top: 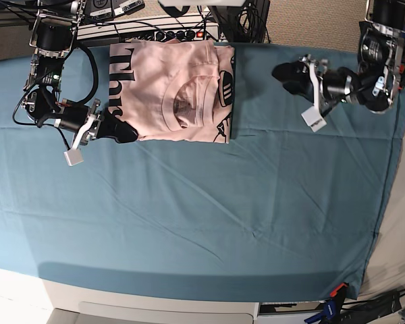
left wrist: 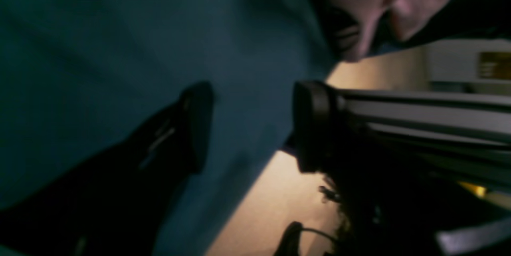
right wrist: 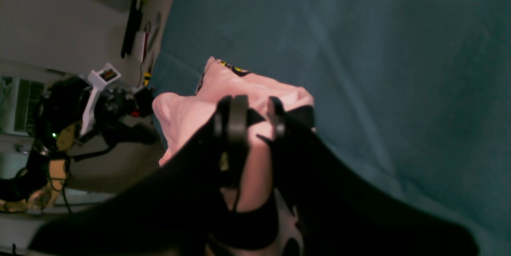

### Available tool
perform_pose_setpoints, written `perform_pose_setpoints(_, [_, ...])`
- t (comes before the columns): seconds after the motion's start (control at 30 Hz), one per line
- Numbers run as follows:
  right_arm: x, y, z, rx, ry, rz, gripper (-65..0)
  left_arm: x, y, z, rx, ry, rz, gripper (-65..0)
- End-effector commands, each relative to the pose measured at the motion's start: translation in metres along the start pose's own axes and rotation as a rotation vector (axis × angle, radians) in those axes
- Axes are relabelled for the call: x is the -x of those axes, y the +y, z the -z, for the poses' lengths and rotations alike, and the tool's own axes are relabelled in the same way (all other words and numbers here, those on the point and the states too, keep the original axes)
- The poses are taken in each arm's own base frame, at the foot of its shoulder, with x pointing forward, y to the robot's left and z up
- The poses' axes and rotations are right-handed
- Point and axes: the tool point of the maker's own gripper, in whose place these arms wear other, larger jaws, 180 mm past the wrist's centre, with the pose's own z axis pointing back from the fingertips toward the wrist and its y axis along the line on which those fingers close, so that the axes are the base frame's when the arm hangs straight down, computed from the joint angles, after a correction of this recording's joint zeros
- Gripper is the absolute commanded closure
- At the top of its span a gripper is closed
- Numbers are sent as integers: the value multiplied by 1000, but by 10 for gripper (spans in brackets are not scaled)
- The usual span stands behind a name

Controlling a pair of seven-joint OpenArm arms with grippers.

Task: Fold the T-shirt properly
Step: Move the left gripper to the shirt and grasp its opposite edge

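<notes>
The pale pink T-shirt [top: 179, 91] lies folded into a rectangle at the back of the table, with black lettering along its left and right edges. My right gripper [top: 127, 132] is at its near left corner. In the right wrist view the gripper [right wrist: 255, 122] is shut on a bunched fold of the T-shirt [right wrist: 187, 114], and a small yellow mark shows on the cloth. My left gripper [top: 279, 73] is open and empty above the teal sheet, to the right of the shirt. In the left wrist view its fingers [left wrist: 197, 124] stand wide apart, with the T-shirt [left wrist: 403, 4] beyond them.
A teal cloth sheet [top: 209, 202] covers the table. Cables and electronics boxes [top: 155, 30] line the back edge just behind the shirt. The table's right edge [top: 385, 202] drops to the floor. A metal rail [left wrist: 431, 116] shows beside the left gripper.
</notes>
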Motion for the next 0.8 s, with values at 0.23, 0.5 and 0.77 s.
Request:
perform_pose_setpoints(0.23, [-18, 7, -5, -17, -42, -32, -66, -11, -41, 19, 59, -62, 58, -331])
perform_pose_setpoints(0.5, [-18, 7, -5, -17, -42, -32, -66, -31, -59, 45, 87, -149, 32, -331])
perform_pose_setpoints(0.77, [-18, 7, -5, -17, -42, -32, -66, -45, -75, 65, 115, -203, 5, -331])
